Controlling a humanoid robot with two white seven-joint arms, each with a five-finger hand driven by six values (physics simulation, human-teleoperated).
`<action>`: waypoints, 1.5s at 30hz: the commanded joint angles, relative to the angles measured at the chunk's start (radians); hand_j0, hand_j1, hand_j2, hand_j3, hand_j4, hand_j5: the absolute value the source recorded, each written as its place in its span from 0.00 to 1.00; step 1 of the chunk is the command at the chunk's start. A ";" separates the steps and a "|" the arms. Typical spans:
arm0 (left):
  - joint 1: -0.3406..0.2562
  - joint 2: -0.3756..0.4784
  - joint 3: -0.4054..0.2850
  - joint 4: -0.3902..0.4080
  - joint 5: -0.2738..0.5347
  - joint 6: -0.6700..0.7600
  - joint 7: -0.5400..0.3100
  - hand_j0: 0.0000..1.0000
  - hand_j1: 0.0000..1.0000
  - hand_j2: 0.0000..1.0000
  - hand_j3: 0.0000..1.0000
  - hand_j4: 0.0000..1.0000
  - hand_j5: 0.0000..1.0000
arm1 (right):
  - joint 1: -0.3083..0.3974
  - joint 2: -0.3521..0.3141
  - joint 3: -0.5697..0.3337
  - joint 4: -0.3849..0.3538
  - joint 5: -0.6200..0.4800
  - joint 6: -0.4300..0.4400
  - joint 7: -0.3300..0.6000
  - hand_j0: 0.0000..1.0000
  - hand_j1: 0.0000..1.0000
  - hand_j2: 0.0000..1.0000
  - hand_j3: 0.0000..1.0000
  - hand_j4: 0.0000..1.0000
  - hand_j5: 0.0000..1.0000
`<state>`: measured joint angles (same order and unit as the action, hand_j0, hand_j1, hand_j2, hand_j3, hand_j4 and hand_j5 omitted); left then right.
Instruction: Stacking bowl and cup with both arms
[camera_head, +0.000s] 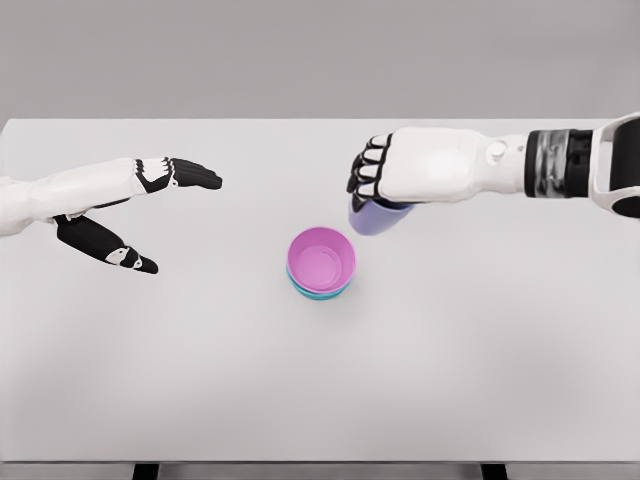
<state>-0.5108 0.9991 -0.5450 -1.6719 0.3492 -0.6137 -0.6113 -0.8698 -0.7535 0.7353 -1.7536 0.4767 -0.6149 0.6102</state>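
1. The right hand (385, 185) reaches in from the table's right edge with its fingers curled around a lavender cup (372, 217). The cup shows below the palm, tilted, its long axis slanting down and to the left.
2. A pink bowl (321, 259) sits near the middle of the table (500, 380), nested in a teal bowl (310, 293) of which only the rim edge shows beneath it.
3. The relation that matters: the bowl stack lies just below and to the left of the held cup, close but apart. The right hand is by far the nearer one.
4. The left hand (135, 215) hovers well apart toward the left edge, thumb and fingers spread and holding nothing, its palm facing the stack.
5. Judged from this, the cup is not yet stacked; it likely needs carrying over the pink bowl's opening and righting.
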 joint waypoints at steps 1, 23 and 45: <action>0.000 0.001 0.000 0.000 0.008 0.003 0.000 1.00 1.00 1.00 1.00 1.00 1.00 | 0.000 0.034 0.001 -0.001 -0.006 0.004 0.001 0.62 0.62 0.62 0.62 0.62 0.62; 0.000 0.001 0.000 -0.008 -0.002 0.003 0.000 1.00 1.00 1.00 1.00 1.00 1.00 | -0.003 0.085 0.104 -0.001 -0.027 0.004 0.001 0.64 0.64 0.64 0.64 0.64 0.64; 0.000 0.001 0.002 -0.009 -0.007 0.003 0.000 1.00 1.00 1.00 1.00 1.00 1.00 | -0.023 0.114 0.122 0.000 -0.032 0.004 0.001 1.00 1.00 1.00 1.00 1.00 1.00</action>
<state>-0.5108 0.9991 -0.5434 -1.6808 0.3341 -0.6136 -0.6113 -0.8928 -0.6389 0.8584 -1.7533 0.4498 -0.6138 0.6107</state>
